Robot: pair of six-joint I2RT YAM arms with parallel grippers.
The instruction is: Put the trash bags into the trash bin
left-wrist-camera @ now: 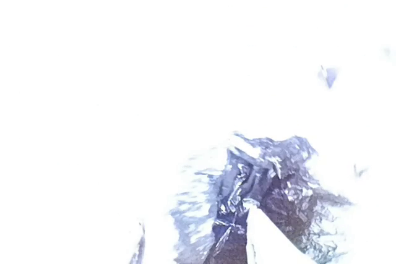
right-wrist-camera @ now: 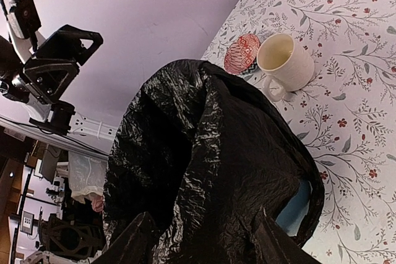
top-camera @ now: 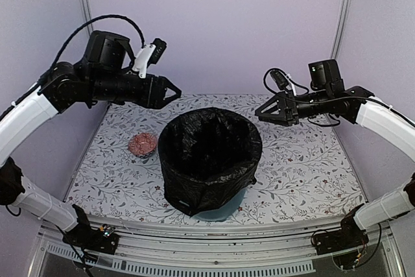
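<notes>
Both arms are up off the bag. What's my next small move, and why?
Probably lower the left arm to the bag's left side and keep the right near the rim, to go on fitting the bag. The black bag already lines the teal bin, its edge draped over the rim, and the left fingers and right fingers hang open, empty and clear of it.

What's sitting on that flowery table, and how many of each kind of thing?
black plastic bag: 1
teal bucket: 1
cream mug: 1
red patterned disc: 1
Total: 4
</notes>
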